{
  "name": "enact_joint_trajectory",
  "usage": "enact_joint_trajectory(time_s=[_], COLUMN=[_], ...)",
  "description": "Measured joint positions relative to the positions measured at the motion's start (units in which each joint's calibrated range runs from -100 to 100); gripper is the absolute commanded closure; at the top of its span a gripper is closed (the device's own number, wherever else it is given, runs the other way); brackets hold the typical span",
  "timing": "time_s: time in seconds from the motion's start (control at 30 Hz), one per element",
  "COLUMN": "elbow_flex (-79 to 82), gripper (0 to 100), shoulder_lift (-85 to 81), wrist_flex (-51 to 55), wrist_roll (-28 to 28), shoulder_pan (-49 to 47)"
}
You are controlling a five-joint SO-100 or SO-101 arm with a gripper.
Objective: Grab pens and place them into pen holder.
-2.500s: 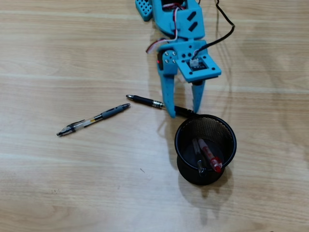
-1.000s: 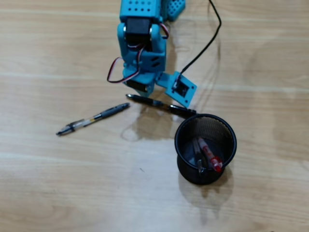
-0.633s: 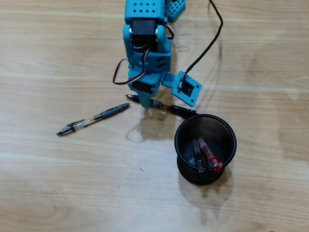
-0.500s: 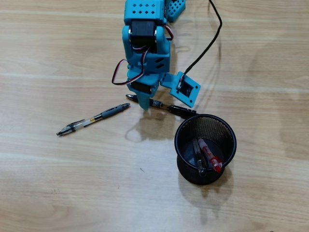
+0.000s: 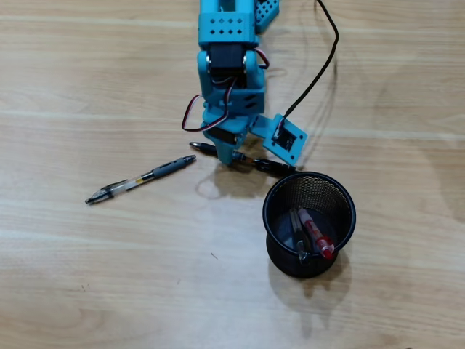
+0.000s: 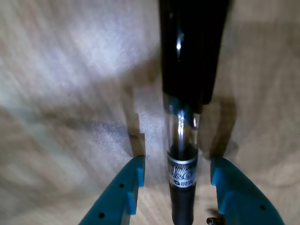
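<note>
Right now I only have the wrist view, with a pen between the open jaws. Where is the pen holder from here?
Observer: In the overhead view the pen holder stands to the lower right of the gripper, close to one end of the straddled pen.
Operator: Is it empty?
Observer: No, a red pen and a darker pen are inside.
Operator: Any others on the table?
Observer: One loose pen lies to the left of the gripper, apart from it.
</note>
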Motion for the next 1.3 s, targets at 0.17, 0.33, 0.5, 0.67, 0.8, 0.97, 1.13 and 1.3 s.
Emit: enact_joint_trajectory(time_s=[0.17, 0.33, 0.5, 0.67, 0.8, 0.97, 1.13, 1.3], elbow_flex=[0.5, 0.6, 0.6, 1.0, 1.2, 1.1, 1.2, -2.0], gripper=[90, 98, 98, 98, 98, 98, 98, 98], shoulder_lift=[0.0, 0.0, -0.1, -1.4, -7.3, -22.3, -40.3, -41.8], wrist_flex=[-0.5, -0.1, -0.3, -0.3, -0.3, -0.3, -0.3, -0.2], wrist_roll=[0.1, -1.5, -1.7, -1.7, -1.9, -2.7, -6.4, -11.9], shoulder_pan=[-0.1, 0.3, 0.3, 0.0, -0.2, -0.2, 0.0, -0.3])
